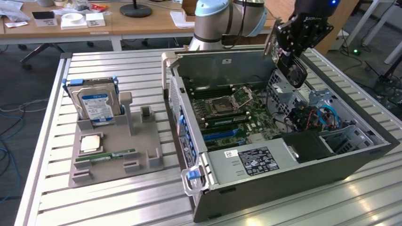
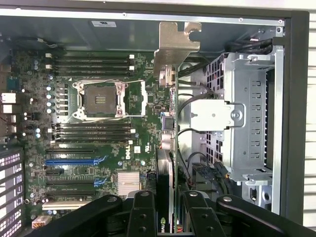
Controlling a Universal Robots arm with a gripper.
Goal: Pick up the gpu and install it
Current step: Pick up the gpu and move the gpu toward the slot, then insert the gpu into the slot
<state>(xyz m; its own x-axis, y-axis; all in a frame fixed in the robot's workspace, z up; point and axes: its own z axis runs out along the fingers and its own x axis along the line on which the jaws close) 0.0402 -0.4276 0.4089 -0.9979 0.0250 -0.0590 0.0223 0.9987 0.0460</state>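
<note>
**Item held.** The gpu (image 1: 296,73), a thin flat dark expansion card with a round fan on one face and a silvery metal bracket strip at one end, is clamped in the black two-fingered gripper (image 1: 295,47). In the wrist view the card (image 2: 167,163) is seen edge-on, with the jaws closed narrowly against its two flat faces near the end away from the bracket.

**Position.** The card is carried in the air, clear of all parts, above the open grey metal computer case (image 1: 283,188). It hangs over the boundary between the green motherboard (image 2: 123,148) and the perforated silver drive cage (image 2: 252,113). It is not seated in any slot.

**Alignment.** The long blue expansion slot (image 2: 74,161) and its black neighbours lie to one side of the card. The card's long edge appears to run at right angles to them.

**Judgement on the step in hand.**
- The transfer is judged to be done well if the grip is kept square, so that the card cannot pivot between the pads.
- The card edge should be brought parallel to the chosen slot before any descent.
- The loose cables beside the cage should be cleared.

**Other items.** A silver hard drive with a blue-white label (image 1: 94,101) and a narrow green memory stick (image 1: 107,155) rest on the grey moulded holder (image 1: 113,172), well apart from the case.
</note>
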